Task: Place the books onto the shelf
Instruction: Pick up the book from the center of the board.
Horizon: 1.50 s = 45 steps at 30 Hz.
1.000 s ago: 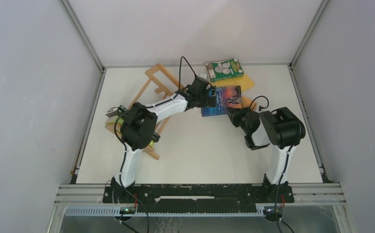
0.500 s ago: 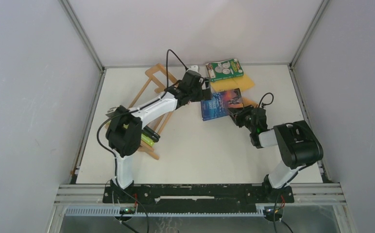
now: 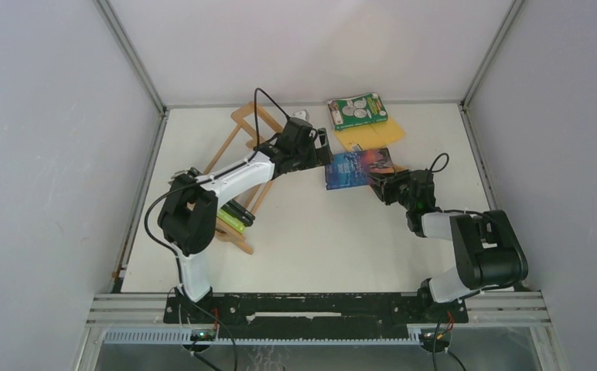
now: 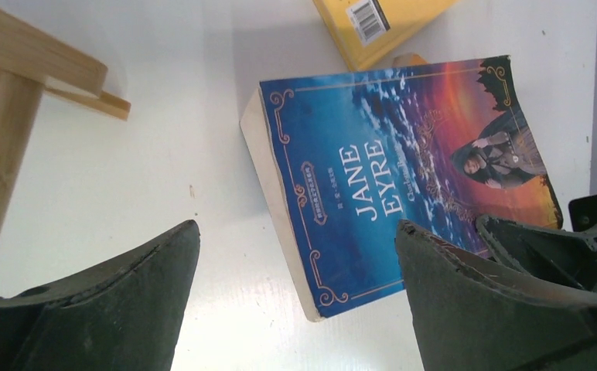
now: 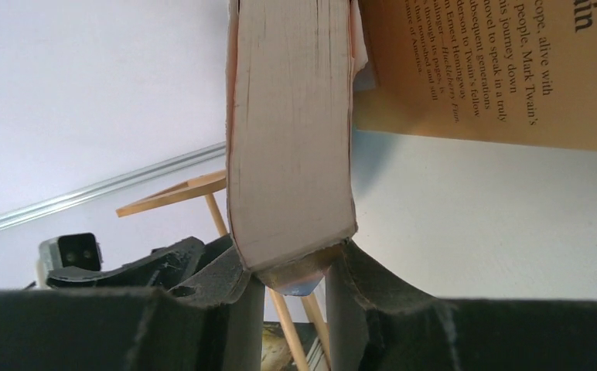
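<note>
Right gripper [image 5: 291,270] clamps blue book [image 3: 355,168], left gripper [image 4: 297,232] stands open, empty; green book [image 3: 356,111] and yellow book [image 3: 369,136] not yet on shelf [image 3: 250,116].

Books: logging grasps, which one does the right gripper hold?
The blue Jane Eyre paperback; the right gripper pinches its edge, while the white-circled green book and yellow book lie free.

shelf [image 3: 246,110] partly hidden by left arm [image 3: 237,174], yellow book [image 4: 404,19] cut off
</note>
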Each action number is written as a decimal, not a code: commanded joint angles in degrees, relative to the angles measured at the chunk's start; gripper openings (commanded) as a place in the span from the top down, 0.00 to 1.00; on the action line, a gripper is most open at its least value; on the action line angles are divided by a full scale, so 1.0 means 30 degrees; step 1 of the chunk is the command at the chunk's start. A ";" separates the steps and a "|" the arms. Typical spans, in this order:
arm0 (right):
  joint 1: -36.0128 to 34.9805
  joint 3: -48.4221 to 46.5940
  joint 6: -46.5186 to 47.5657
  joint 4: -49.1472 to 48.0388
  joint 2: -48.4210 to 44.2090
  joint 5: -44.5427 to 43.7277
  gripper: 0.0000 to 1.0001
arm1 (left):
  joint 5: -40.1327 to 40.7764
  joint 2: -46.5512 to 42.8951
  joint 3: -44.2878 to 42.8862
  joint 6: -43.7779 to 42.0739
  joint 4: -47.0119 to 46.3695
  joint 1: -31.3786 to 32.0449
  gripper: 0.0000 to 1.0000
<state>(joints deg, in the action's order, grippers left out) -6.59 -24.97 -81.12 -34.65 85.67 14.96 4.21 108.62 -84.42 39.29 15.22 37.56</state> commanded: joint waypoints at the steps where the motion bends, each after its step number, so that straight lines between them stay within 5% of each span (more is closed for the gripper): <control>1: 0.0209 -0.0377 -0.2157 -0.2544 -0.1338 0.0974 1.00 | -0.1227 -0.1576 0.0406 0.1323 -0.0652 -0.0070 0.00; 23: 0.0220 -0.0207 -0.5109 -0.4632 -0.1038 0.0935 1.00 | -0.5659 -0.0938 0.1558 0.6928 0.0682 -0.0919 0.00; 45: 0.0299 -0.0319 -0.6110 -0.5411 -0.1505 0.3142 1.00 | -0.7527 0.0990 0.0927 1.2506 -0.2788 -0.1045 0.00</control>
<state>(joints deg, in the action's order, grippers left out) -5.30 -24.38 -95.46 -39.33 85.17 19.64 -16.91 111.59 -80.51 72.75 11.51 34.68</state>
